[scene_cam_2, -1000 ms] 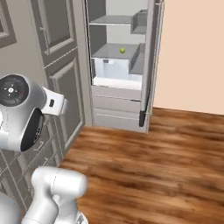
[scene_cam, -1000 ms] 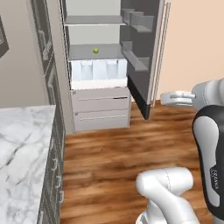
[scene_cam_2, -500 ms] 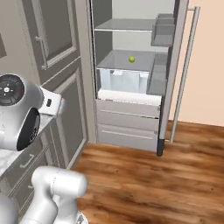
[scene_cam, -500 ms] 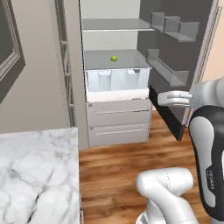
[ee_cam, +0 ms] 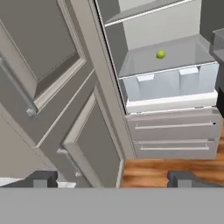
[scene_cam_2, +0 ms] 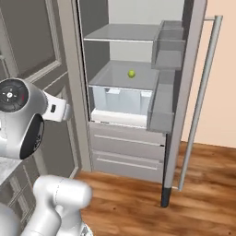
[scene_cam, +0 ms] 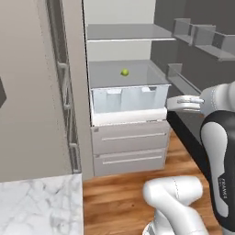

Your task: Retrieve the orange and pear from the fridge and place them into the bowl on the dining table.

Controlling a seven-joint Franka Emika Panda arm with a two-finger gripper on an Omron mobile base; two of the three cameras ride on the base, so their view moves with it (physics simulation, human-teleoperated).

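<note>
The fridge (scene_cam: 130,140) stands open in front of me, also seen in the right base view (scene_cam_2: 125,148) and the hand view (ee_cam: 175,131). The pear (scene_cam: 124,72) (scene_cam_2: 131,73) (ee_cam: 160,54), small and yellow-green, lies alone on the grey shelf above a clear drawer. My gripper (scene_cam: 176,103) (ee_cam: 111,179) is open and empty. It hangs outside the fridge, to the right of the drawer front and below the pear's shelf. The orange, the bowl and the dining table are out of view.
The fridge door (scene_cam_2: 177,92) stands open at the right with grey bins and a long bar handle (scene_cam_2: 203,97). Tall grey cabinets (ee_cam: 48,87) flank the fridge on the left. A white marble counter (scene_cam: 36,206) lies at lower left. The floor (scene_cam_2: 138,207) is wood.
The base has driven closer and turned toward the fridge, so it now looms larger and more head-on. The gripper has stayed open, and the pear still lies on its shelf.
</note>
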